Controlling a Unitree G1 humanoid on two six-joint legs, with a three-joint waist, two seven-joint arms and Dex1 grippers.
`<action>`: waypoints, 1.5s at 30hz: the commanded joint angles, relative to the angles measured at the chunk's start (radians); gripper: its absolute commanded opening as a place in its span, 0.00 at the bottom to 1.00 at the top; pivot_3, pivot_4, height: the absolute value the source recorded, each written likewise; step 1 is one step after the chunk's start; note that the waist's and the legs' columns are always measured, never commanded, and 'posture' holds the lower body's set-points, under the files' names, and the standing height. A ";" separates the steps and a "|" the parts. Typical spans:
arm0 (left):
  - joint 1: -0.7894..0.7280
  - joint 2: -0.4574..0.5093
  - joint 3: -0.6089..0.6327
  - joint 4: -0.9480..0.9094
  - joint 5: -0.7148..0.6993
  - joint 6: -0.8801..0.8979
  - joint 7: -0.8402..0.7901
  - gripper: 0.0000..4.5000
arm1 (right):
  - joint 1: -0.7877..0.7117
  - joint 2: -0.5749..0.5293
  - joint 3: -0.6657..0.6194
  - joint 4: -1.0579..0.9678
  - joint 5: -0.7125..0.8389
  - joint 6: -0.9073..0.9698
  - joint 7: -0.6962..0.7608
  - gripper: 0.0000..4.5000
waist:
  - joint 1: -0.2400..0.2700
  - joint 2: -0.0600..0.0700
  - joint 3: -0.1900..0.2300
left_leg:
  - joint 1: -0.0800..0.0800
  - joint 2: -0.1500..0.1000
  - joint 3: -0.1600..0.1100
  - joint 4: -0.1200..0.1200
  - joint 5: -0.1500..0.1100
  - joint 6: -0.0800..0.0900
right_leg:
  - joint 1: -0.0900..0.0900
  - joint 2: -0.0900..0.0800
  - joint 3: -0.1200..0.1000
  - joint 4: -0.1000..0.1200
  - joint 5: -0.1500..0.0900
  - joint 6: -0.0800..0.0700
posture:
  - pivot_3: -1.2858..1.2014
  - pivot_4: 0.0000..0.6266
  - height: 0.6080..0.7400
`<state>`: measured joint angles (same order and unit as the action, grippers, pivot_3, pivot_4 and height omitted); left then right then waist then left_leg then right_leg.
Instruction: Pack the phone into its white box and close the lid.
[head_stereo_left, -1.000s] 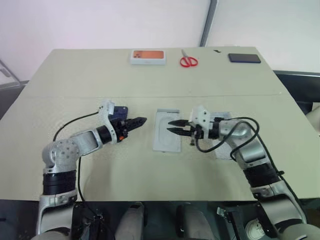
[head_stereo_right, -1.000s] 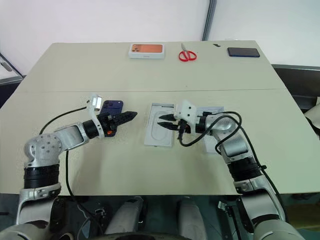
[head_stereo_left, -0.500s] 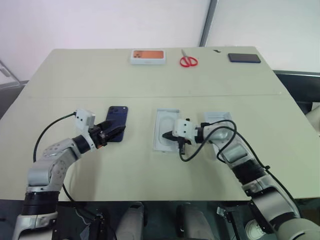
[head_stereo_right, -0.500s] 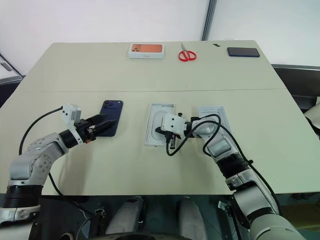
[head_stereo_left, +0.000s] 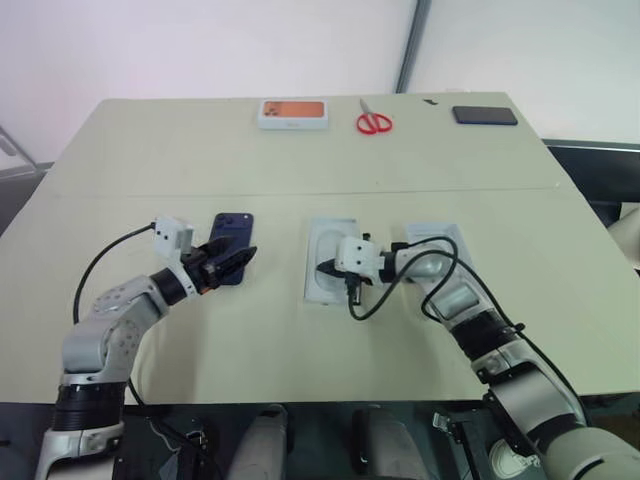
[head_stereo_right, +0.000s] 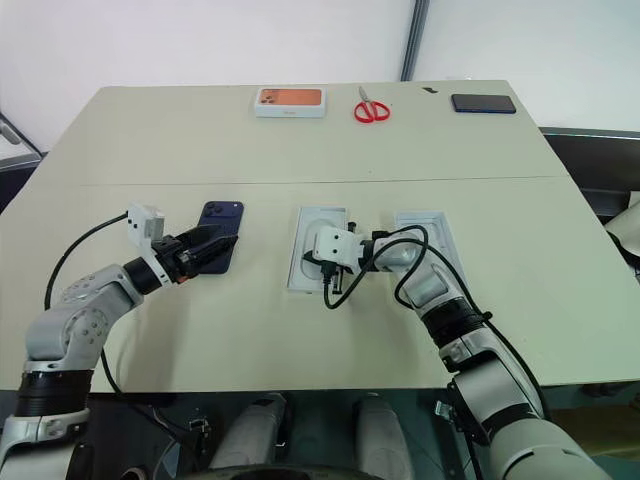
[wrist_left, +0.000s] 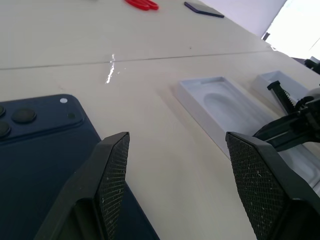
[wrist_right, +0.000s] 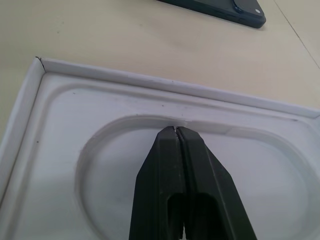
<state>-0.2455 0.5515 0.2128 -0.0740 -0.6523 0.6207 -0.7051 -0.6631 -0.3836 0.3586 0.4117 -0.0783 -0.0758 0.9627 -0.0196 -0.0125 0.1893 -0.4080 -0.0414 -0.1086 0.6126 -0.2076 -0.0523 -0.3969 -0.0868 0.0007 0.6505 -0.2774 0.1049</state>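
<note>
- Two white trays sit mid-table: one (head_stereo_left: 331, 261) carries the flat insert with an oval recess (wrist_right: 165, 165); the other (head_stereo_left: 436, 243), to its right, is half hidden behind my right arm and its cable, so I cannot tell whether it is the white box or the lid.
- Part of the phone (head_stereo_left: 233, 252) is covered by my left gripper in the head views; in the left wrist view its camera cluster shows and its body runs off the edge.
- Along the far edge of the beige table (head_stereo_left: 300, 340) lie a white box picturing an orange phone (head_stereo_left: 294, 113), red-handled scissors (head_stereo_left: 374, 121) and a black phone (head_stereo_left: 485, 116). A plain pale wall stands behind.
- My left gripper (head_stereo_left: 238, 262) has its fingers (wrist_left: 112, 170) spread wide, empty, low over the near end of the phone; whether they touch it I cannot tell.
- My right gripper (head_stereo_left: 325, 267) is pressed fully together, empty, its tip at the oval recess's left rim.
</note>
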 joint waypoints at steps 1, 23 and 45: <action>-0.033 0.037 0.056 0.038 -0.013 0.031 0.011 0.72 | -0.024 0.011 -0.068 -0.051 0.049 0.021 -0.025 0.01 | 0.000 0.000 0.000 | 0.000 0.000 0.000 0.000 0.000 0.000 | 0.000 0.000 0.000 0.000 0.000 0.000 | 0.52 0.24 1.00; -0.355 0.155 0.000 0.720 0.081 0.251 -0.197 0.72 | -0.248 0.332 0.091 0.175 -0.148 0.065 -0.248 0.01 | -0.023 0.000 0.000 | -0.001 0.000 -0.001 -0.001 0.001 -0.001 | -0.004 0.002 0.000 0.006 0.000 0.000 | 0.52 0.24 1.00; -0.428 0.060 -0.125 0.826 0.240 0.288 -0.404 0.72 | -0.322 0.399 0.119 0.368 -0.245 0.138 -0.352 0.01 | -0.002 0.001 -0.003 | 0.001 -0.004 -0.001 0.000 0.001 -0.002 | -0.002 -0.001 0.000 0.007 0.000 0.000 | 0.52 0.24 1.00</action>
<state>-0.7182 0.6462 0.1669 0.7470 -0.4253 0.8324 -1.0811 -0.9544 0.0104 0.4822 0.7865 -0.3122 0.0620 0.6091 -0.0216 -0.0111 0.1864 -0.4069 -0.0454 -0.1093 0.6124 -0.2066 -0.0541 -0.3989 -0.0874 0.0007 0.6578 -0.2774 0.1048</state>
